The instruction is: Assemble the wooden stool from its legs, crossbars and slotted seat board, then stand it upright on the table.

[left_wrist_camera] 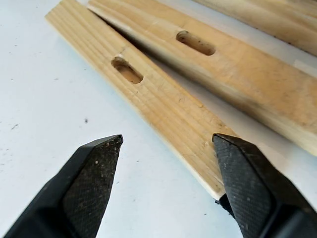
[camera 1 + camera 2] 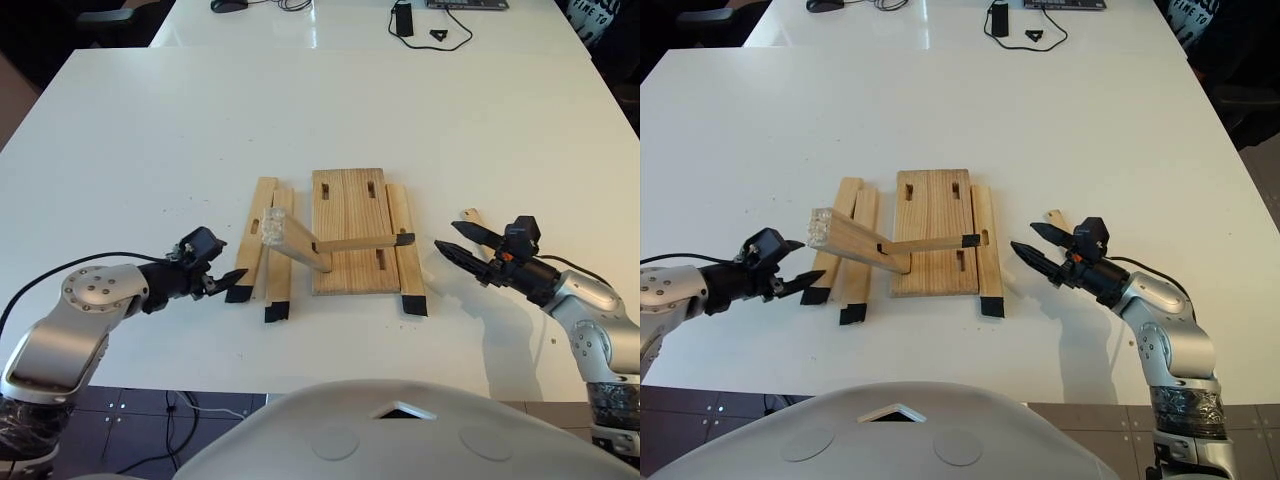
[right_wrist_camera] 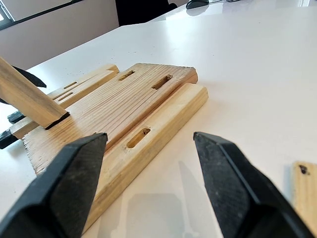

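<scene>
The left gripper (image 1: 167,141) is held open about the near end of the outer leg (image 1: 163,106), and the right gripper (image 3: 148,136) is spread empty beside the seat board (image 3: 124,99).

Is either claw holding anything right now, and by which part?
Nothing is held. The left claw is open at the near end of a leg; the right claw is open over the table.

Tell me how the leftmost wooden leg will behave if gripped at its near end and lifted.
The leftmost leg looks solid wood, so probably stiff. Its flat faces suggest sliding, not rolling. Held by the left gripper at one end, its length may make it pivot.
</scene>
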Robot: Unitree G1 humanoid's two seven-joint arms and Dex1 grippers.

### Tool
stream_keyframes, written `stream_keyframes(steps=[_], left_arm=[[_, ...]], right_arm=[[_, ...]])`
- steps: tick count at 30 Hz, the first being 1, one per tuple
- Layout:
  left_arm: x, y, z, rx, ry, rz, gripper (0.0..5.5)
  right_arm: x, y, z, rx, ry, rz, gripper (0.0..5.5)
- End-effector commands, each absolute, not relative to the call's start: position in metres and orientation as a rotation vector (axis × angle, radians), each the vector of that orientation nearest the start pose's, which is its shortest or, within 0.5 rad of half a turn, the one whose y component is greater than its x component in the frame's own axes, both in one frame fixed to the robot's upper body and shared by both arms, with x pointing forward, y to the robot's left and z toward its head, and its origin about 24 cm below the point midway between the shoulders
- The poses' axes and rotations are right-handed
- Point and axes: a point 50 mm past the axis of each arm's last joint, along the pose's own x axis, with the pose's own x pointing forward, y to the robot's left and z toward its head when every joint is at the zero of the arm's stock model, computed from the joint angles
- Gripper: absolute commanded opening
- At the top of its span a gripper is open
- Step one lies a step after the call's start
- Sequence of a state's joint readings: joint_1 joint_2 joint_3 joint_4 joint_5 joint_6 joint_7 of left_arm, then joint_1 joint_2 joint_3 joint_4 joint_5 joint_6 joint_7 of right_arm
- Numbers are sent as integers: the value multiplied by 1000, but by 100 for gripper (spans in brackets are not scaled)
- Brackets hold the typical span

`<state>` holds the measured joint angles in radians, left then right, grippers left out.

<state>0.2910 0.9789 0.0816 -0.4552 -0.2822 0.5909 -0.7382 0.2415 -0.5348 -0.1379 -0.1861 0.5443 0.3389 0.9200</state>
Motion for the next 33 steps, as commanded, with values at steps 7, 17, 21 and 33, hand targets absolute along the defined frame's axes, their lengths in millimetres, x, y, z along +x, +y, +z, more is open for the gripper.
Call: stream_keyframes(steps=[7, 17, 21, 33], left_arm=[[208, 276, 106, 520, 647, -682, 336], [208, 265, 87, 275, 689, -639, 336], [204, 265, 74, 244, 732, -597, 336], [205, 262, 59, 214, 754, -591, 257]], right_arm=[[190, -225, 47, 132, 310, 821, 319], [194, -224, 46, 121, 313, 829, 319], [193, -224, 45, 121, 315, 831, 319], [195, -221, 44, 121, 310, 835, 319]])
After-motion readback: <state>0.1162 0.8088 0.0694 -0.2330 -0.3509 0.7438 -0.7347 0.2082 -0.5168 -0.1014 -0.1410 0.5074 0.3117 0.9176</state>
